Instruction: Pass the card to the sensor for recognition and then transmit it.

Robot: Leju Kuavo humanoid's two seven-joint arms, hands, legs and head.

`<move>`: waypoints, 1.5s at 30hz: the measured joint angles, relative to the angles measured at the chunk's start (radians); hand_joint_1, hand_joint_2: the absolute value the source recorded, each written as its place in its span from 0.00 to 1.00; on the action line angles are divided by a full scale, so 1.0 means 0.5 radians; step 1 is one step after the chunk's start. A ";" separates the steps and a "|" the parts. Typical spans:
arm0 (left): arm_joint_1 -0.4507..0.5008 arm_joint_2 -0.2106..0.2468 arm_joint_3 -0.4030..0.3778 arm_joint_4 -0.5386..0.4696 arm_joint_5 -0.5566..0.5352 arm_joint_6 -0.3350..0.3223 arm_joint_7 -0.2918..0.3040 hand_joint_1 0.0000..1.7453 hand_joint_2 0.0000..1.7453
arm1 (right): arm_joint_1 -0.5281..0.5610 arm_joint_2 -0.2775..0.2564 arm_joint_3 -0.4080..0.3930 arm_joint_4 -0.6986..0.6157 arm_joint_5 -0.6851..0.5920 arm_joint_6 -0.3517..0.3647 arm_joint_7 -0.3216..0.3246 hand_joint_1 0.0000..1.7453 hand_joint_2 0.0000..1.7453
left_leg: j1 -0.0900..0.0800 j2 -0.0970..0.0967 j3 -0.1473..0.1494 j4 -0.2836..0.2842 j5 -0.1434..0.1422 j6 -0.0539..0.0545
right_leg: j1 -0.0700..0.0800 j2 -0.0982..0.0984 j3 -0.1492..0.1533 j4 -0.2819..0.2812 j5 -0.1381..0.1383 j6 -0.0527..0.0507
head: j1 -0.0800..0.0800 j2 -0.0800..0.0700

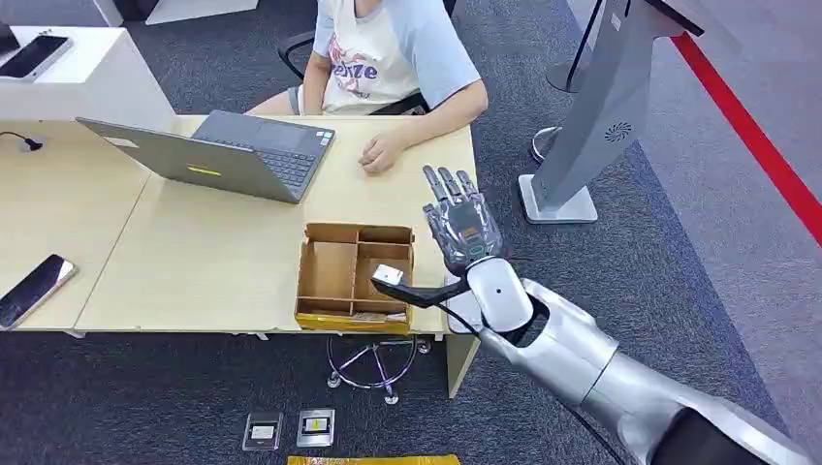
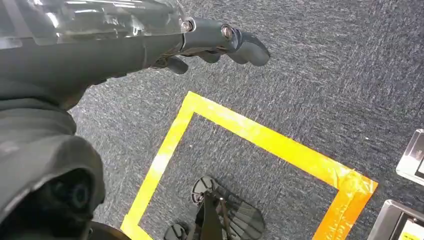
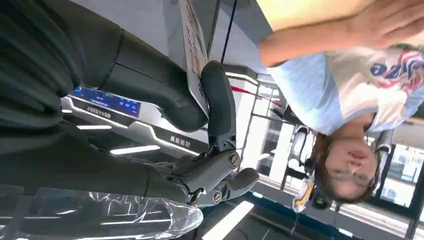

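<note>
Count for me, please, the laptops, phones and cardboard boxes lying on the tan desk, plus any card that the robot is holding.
Laptop: 1
Phone: 1
Cardboard box: 1
Card, held by the right robot hand: 1
Total: 4

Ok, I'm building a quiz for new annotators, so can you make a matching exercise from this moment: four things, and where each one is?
Things:
1. card
2. laptop
3. phone
4. left hand

Places:
a. hanging over the carpet, near yellow tape
b. open on the table, in front of the person
c. pinched in the raised right hand
d. lying flat at the table's left end, head view

Pairs: 1-c, 2-b, 3-d, 4-a
</note>
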 joint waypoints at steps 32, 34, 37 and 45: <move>0.000 0.000 0.012 0.009 -0.021 -0.002 0.036 0.00 0.00 | 0.135 -0.009 0.082 0.259 -0.059 0.037 -0.060 1.00 1.00 | 0.000 0.000 0.000 0.000 0.000 0.000 | 0.000 0.000 0.000 0.000 0.000 0.000 | 0.001 0.000; 0.000 0.000 0.012 0.009 -0.021 -0.002 0.037 0.00 0.00 | 0.152 -0.010 0.089 0.282 -0.059 0.041 -0.063 1.00 1.00 | 0.000 0.000 0.000 0.000 0.000 0.000 | 0.000 0.000 0.000 0.000 0.000 0.000 | 0.000 0.000; 0.000 0.000 0.012 0.009 -0.021 -0.001 0.043 0.00 0.00 | 0.158 -0.009 0.108 0.324 -0.054 0.041 -0.066 1.00 1.00 | 0.000 0.000 0.000 0.000 0.000 0.000 | 0.000 0.000 0.000 0.000 0.000 0.000 | 0.000 0.000; 0.000 -0.002 0.012 0.009 -0.020 0.007 0.066 0.00 0.00 | 0.175 0.008 0.143 0.422 -0.066 0.046 -0.112 1.00 1.00 | 0.000 0.000 0.000 0.000 0.000 0.000 | 0.000 0.000 0.000 0.000 0.000 0.000 | 0.000 0.000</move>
